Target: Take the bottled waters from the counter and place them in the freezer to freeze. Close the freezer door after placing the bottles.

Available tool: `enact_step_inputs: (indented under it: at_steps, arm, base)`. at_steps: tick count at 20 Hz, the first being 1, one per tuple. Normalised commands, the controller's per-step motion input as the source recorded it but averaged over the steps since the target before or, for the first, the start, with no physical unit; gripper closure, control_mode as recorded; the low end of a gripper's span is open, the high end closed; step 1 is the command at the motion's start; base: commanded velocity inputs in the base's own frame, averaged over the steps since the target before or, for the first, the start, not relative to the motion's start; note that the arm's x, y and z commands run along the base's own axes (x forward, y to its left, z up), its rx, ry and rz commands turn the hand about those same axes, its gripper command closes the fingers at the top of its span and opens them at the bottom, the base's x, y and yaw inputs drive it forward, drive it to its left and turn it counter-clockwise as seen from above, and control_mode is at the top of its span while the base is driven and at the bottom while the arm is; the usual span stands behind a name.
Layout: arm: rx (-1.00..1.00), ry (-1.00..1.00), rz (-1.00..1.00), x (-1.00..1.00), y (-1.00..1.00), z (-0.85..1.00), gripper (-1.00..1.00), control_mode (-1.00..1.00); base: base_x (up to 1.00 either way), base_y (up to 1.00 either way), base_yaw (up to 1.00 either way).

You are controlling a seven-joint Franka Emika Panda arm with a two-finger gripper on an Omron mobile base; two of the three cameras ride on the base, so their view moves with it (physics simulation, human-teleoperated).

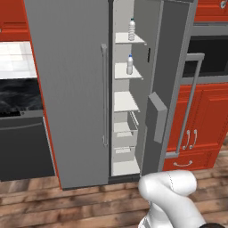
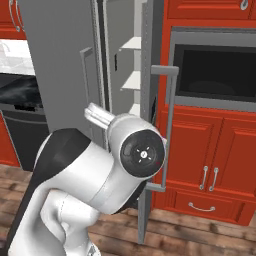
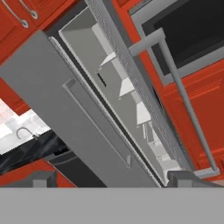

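Note:
Two bottled waters stand upright inside the open freezer [image 1: 125, 102]: one bottle [image 1: 132, 30] on the top white shelf, the other [image 1: 130, 65] on the shelf below. The freezer door [image 1: 172, 67] is swung wide open to the right, its long bar handle [image 1: 190, 103] facing the oven side. In the right base view the door [image 2: 149, 75] shows edge-on behind my arm. My gripper [image 3: 114, 179] is open and holds nothing; it looks from a distance at the door's edge [image 3: 131, 72] and the shelves. The black counter [image 1: 20, 95] lies to the left.
The fridge's other grey door [image 1: 71, 89] is shut. A black built-in oven [image 1: 209, 55] and red cabinet doors [image 1: 200, 129] stand right of the open door. A dark appliance front [image 1: 22, 147] sits under the counter. A sink faucet [image 3: 24, 131] shows over the counter.

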Motion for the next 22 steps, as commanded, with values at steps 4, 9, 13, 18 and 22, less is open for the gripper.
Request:
enact_step_inputs:
  at_steps: [4,9,13,18,22]
  arm:
    - [0.01,0.0,0.04,0.32,-0.01,-0.04,-1.0,-1.0]
    - [0.0,0.0,0.03,0.37,-0.04,-0.07,-1.0,-1.0]
    - [0.01,0.0,0.2,0.43,-0.11,-0.14,-1.0,-1.0]
    - [0.0,0.0,0.22,0.42,-0.02,-0.12,-1.0,-1.0]
    - [0.04,0.0,0.2,0.45,0.0,-0.05,-1.0,-1.0]
  base:
    - [0.0,0.0,0.0]
    - [0.0,0.0,0.0]
    - [0.0,0.0,0.0]
    - [0.0,0.0,0.0]
    - [0.0,0.0,0.0]
